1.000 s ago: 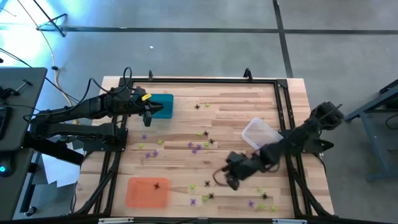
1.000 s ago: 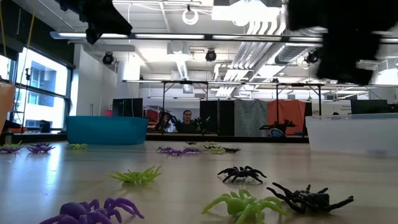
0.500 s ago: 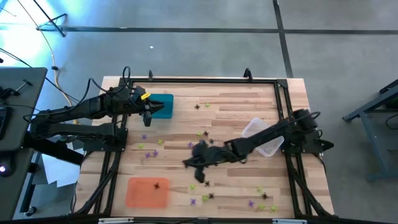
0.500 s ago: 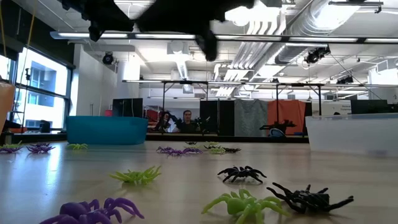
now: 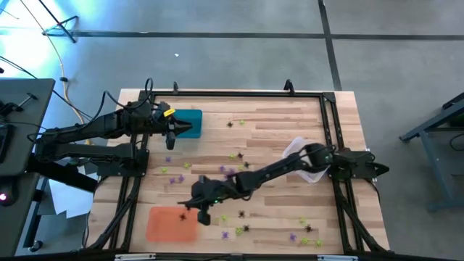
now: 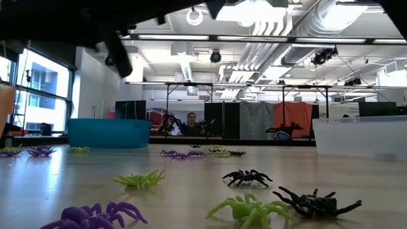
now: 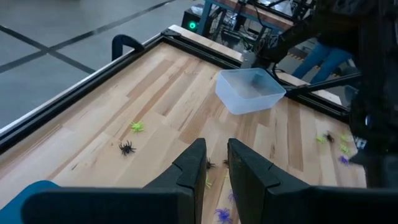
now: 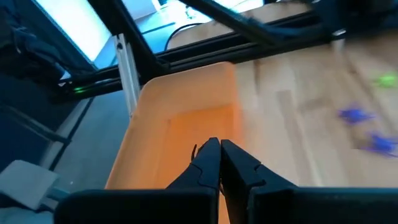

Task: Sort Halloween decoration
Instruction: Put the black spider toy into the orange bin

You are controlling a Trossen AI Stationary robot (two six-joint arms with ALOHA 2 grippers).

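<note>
Reaching across the worktop (image 5: 290, 123), the right claw (image 5: 200, 212) hangs beside the orange tray (image 5: 171, 224), fingers pressed together on a small black spider (image 8: 195, 151). The left claw (image 5: 171, 135) hovers at the teal tray (image 5: 190, 122), fingers narrowly parted. Spiders (image 5: 232, 171) lie scattered mid-worktop; no writing is legible

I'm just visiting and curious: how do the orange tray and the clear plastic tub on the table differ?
The orange rectangular tray is opaque and sits near the table's front left corner; the clear plastic rectangular tub is see-through and sits on the right side. The orange tray lies square to the table edges; the clear tub is turned at an angle. The right claw hovers at the orange tray; none is near the tub. Both are rectangular containers.
</note>
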